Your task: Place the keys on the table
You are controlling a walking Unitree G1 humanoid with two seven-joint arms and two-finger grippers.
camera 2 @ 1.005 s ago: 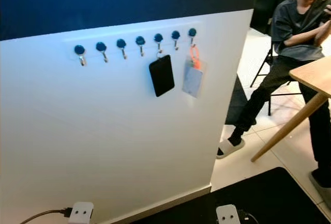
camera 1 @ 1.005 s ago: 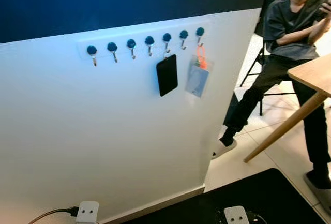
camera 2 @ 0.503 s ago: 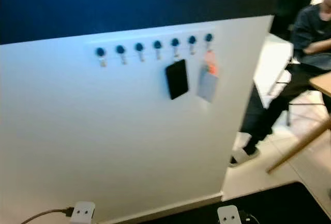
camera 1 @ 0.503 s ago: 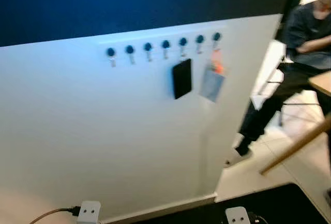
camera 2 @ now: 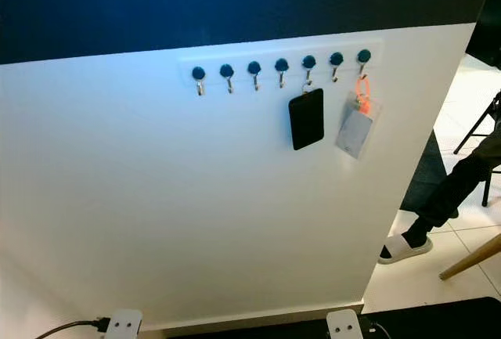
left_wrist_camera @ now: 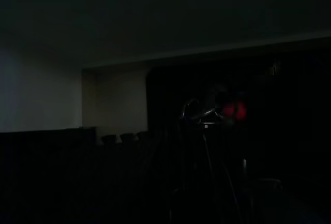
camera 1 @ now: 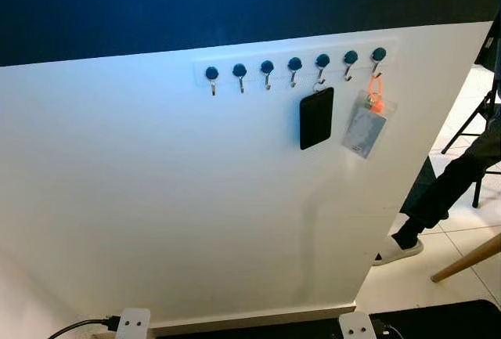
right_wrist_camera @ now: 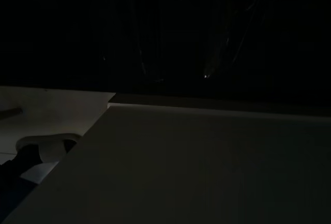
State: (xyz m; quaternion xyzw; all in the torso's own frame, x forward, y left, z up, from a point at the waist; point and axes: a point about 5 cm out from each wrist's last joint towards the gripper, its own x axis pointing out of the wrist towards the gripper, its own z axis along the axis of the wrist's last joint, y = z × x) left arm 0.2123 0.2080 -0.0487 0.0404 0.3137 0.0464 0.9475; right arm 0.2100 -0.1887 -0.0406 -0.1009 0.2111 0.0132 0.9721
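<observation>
On the white wall, a black key fob (camera 1: pixel 316 118) hangs from a hook; whether either hand is spread, I cannot tell.

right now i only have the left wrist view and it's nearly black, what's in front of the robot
Observer: A white wall with a row of seven hooks near its top.
Operator: anything hanging on them
Observer: Two things, side by side: a black case on the fifth hook from the robot's left, and a badge on an orange loop on the last one.
</observation>
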